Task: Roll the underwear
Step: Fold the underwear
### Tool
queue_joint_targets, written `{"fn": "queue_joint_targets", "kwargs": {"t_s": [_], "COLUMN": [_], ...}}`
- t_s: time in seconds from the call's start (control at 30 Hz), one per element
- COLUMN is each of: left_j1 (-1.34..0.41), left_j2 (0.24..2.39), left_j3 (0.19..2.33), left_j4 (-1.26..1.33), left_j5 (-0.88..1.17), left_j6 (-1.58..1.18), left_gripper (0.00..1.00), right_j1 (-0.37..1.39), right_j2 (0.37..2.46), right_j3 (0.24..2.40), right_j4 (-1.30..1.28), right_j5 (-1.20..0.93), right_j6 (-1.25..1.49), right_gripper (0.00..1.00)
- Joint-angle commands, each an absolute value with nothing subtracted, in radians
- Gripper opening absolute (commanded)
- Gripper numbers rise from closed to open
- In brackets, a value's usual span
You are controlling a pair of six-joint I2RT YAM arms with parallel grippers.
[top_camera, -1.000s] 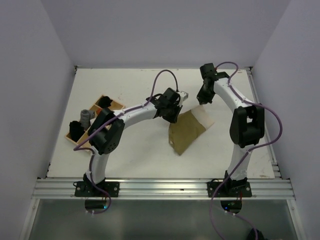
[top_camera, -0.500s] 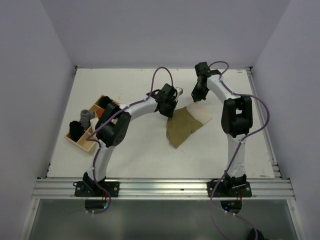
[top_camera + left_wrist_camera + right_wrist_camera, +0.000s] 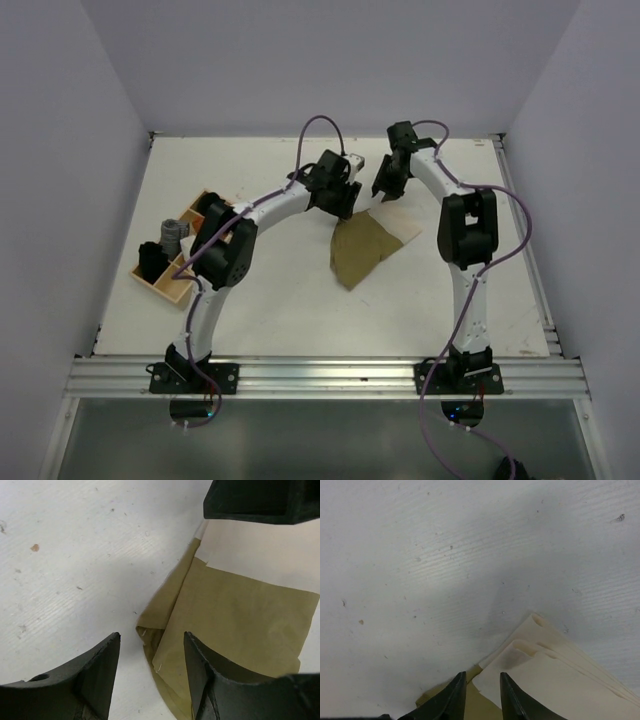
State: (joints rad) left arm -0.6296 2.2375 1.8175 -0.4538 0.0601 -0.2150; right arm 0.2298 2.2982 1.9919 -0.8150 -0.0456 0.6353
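The underwear [image 3: 362,250] lies flat on the white table, olive-khaki with a cream-beige part [image 3: 402,228] at its far right. My left gripper [image 3: 345,210] hovers open over its far left corner. In the left wrist view the folded olive corner [image 3: 155,625] lies below the gap of the left gripper [image 3: 151,636], and nothing is pinched. My right gripper [image 3: 383,195] stands open over the far cream edge. In the right wrist view the layered cream edge [image 3: 555,675] lies under the right gripper [image 3: 482,676], untouched by the fingers.
A wooden tray [image 3: 190,290] with black and grey rolled items sits at the left of the table. The right gripper's black body [image 3: 260,500] shows close ahead of the left one. Walls enclose the table on three sides.
Both grippers were shut on the cloth's far edge and have opened, letting it go. Both arms carried it toward the far side, and the underwear now lies slightly farther back and left.
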Motion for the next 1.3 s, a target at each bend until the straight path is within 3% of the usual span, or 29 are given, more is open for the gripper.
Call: {"fn": "queue_joint_targets", "kwargs": {"t_s": [0.0,0.27,0.53,0.7,0.9,1.03,1.27], "left_j1": [-0.630,-0.630,-0.647,-0.718,-0.813,-0.766,-0.638], "left_j2": [2.266,2.273,2.198,2.077,1.976,1.962,1.963], "left_j3": [1.845,1.773,1.634,1.471,1.396,1.437,1.402], "left_j4": [-0.439,-0.410,-0.376,-0.308,-0.319,-0.400,-0.368], "left_j5": [0.145,0.170,0.268,0.322,0.276,0.172,0.210], "left_j6": [-0.131,-0.069,-0.245,-0.354,-0.431,-0.423,-0.443], "left_gripper": [0.58,0.59,0.54,0.54,0.54,0.55,0.54], "right_j1": [0.226,0.198,0.193,0.192,0.193,0.202,0.242], "right_j2": [2.169,2.036,2.131,2.072,2.057,2.062,2.085], "right_j3": [1.948,1.738,1.819,1.701,1.738,1.772,1.802], "right_j4": [-0.854,-0.813,-0.851,-0.798,-0.831,-0.833,-0.822], "right_j5": [-0.084,-0.092,-0.077,-0.084,-0.081,-0.123,-0.211], "right_j6": [0.603,0.563,0.563,0.493,0.442,0.430,0.384], "right_gripper": [0.37,0.37,0.36,0.37,0.37,0.37,0.37]}}
